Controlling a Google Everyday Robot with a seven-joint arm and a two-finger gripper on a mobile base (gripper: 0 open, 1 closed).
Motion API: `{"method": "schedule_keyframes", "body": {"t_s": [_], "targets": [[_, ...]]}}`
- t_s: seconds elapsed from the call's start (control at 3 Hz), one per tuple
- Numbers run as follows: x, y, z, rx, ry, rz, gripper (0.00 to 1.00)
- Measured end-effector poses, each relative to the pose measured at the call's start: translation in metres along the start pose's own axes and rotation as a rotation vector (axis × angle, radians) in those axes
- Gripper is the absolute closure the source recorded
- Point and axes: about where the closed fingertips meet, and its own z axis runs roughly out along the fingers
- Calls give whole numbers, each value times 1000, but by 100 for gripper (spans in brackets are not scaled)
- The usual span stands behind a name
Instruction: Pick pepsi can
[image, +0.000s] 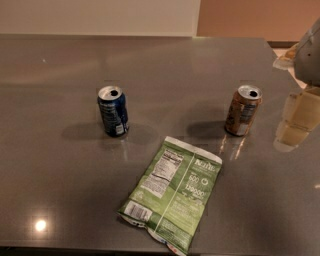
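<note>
The pepsi can (113, 111) is dark blue with a silver opened top and a white label patch low on its side. It stands upright on the grey table (55, 165), left of centre. My gripper (296, 119) is at the far right edge of the view, partly cut off, with pale yellowish fingers below a grey wrist. It is far to the right of the pepsi can and holds nothing that I can see.
An orange-brown can (243, 110) stands upright right of centre, just left of the gripper. A green chip bag (172, 194) lies flat near the front edge, between the two cans. The table's far edge meets a wall.
</note>
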Motion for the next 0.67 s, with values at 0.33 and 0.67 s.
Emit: {"method": "schedule_keyframes", "body": {"t_s": [0.33,0.67], "targets": [[-2,-1,0,1,-6,-2,0],[-6,-3,-1,4,-19,-7,0]]}}
